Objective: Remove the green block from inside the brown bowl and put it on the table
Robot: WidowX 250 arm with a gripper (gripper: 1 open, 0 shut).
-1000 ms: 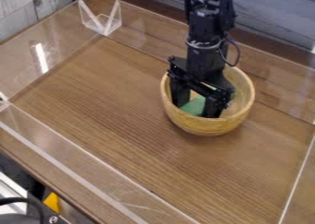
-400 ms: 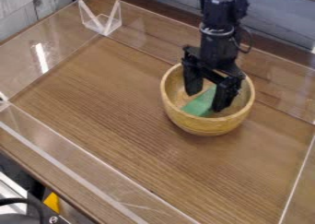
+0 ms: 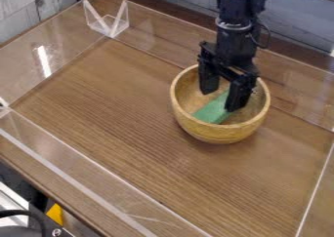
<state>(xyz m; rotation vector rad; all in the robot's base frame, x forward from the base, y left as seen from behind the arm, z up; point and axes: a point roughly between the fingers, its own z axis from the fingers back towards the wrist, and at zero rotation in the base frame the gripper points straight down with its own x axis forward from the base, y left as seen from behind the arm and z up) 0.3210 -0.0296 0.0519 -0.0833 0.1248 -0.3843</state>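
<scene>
The table (image 3: 117,114) is a wood-grain surface bounded by low clear plastic walls (image 3: 78,187). Far to the left of the brown bowl (image 3: 222,109), and toward the rear, a small clear V-shaped plastic piece (image 3: 104,19) stands near the back wall. The wood surface between that piece and the bowl carries no other loose item.

The brown bowl rests on the right half of the table, upright, with its thick rim fully visible except where the arm crosses its rear edge. The green block (image 3: 212,112) lies inside the bowl, on the bowl floor, angled toward the left inner wall.

The hand (image 3: 226,90) hangs above the rear half of the bowl, pointing straight down. Its two dark fingers (image 3: 240,93) are spread wide apart and grip nothing. The fingertips sit at the block's rear end; contact with the block cannot be determined.
</scene>
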